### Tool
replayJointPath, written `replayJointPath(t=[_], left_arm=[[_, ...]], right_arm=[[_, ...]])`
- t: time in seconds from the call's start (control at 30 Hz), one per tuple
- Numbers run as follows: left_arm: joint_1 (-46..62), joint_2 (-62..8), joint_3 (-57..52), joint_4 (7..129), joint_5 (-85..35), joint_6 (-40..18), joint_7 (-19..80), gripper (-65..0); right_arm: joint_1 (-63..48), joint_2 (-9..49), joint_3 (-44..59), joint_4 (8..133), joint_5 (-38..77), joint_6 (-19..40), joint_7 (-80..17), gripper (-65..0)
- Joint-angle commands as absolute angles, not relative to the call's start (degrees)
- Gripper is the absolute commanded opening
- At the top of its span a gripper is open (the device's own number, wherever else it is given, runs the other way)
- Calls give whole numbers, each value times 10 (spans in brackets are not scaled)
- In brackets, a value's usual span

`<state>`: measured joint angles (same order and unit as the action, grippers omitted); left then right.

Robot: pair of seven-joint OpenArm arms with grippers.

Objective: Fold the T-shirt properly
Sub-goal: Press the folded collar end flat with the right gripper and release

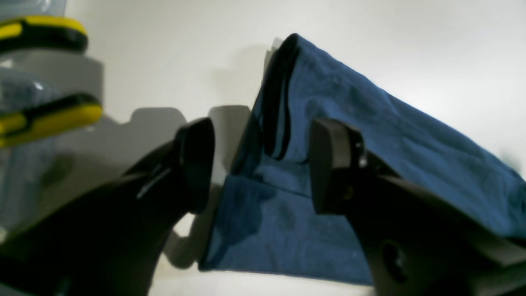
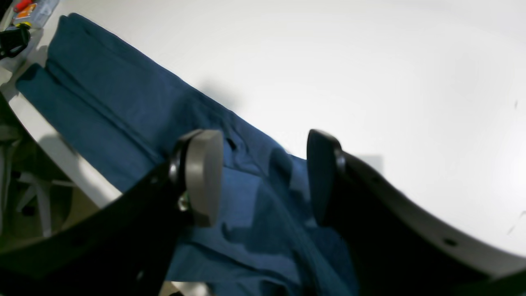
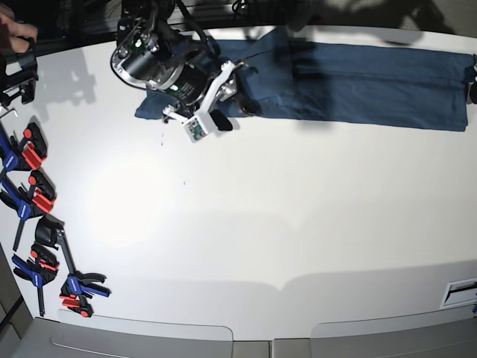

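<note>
Right gripper (image 2: 265, 179) — jaws apart, nothing between them, poised over the neck end of the T-shirt (image 2: 135, 107); both flat pads dark. In the base view its arm reached in from the far left corner of the table (image 3: 246, 224), wrist tilted down toward the cloth.

Left gripper (image 1: 263, 164) — jaws likewise apart, gripping nothing, held well above the opposite end of the garment; black, blunt, rubbery-looking pads. In the base view only a dark sliver showed at the right edge.

T-shirt (image 3: 358, 82) — dark navy cotton, soft, faintly creased; folded lengthwise into a long narrow band, layered edges stacked at the end seen by the left wrist camera (image 1: 370, 135). It lay flat along the far edge of the table, long axis running left to right.

Table — white, smooth, matte.

Clamps (image 3: 33, 194) — blue and red, scattered along the table's left edge, well apart from the cloth.
</note>
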<state>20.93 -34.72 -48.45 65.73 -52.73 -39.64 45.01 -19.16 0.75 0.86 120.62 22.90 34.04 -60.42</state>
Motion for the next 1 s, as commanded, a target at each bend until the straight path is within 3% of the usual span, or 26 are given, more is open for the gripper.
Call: replayJointPath(t=[0.0, 0.5, 0.67, 0.97], left_arm=[[210, -361, -490, 663, -538, -400, 441, -312], [183, -363, -490, 600, -511, -400, 421, -312], [151, -372, -490, 527, -552, -400, 426, -312], [157, -365, -490, 512, -597, -400, 485, -313]], right_arm=[[-187, 7, 12, 1217, 240, 340, -589, -346], [-187, 19, 38, 1217, 244, 340, -588, -346], [-187, 19, 38, 1217, 262, 340, -587, -346], [-187, 19, 38, 1217, 261, 340, -582, -346]])
